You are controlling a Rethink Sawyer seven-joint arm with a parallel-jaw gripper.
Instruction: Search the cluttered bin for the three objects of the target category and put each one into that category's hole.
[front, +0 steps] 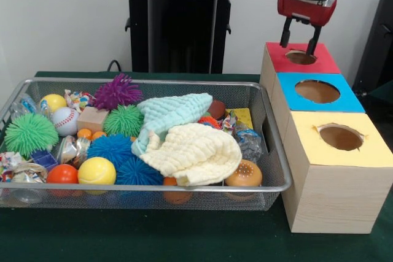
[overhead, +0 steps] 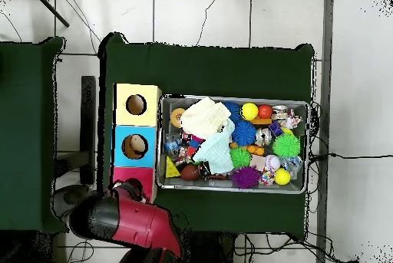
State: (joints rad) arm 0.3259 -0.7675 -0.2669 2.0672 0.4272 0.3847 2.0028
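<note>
My gripper (front: 300, 41) hangs just above the round hole of the red-topped box (front: 324, 62), at the far end of a row of three wooden boxes. Its two black fingers (front: 286, 31) stand apart with nothing between them, so it is open and empty. The wire mesh bin (front: 270, 185) to the left holds a mixed pile: spiky balls in purple (front: 116, 91), green (front: 29, 133) and blue (front: 112, 148), a baseball (front: 65, 121), smooth yellow (front: 96, 170) and orange balls, and two cloths. From overhead the arm (overhead: 134, 223) covers much of the red box (overhead: 123, 174).
The blue-topped box (front: 347, 99) and the yellow-topped box (front: 374, 151) stand nearer in the row, each with a hole. A cream cloth (front: 196, 153) and a mint cloth (front: 172, 111) cover part of the bin's contents. Crumpled wrappers lie at both ends of the bin.
</note>
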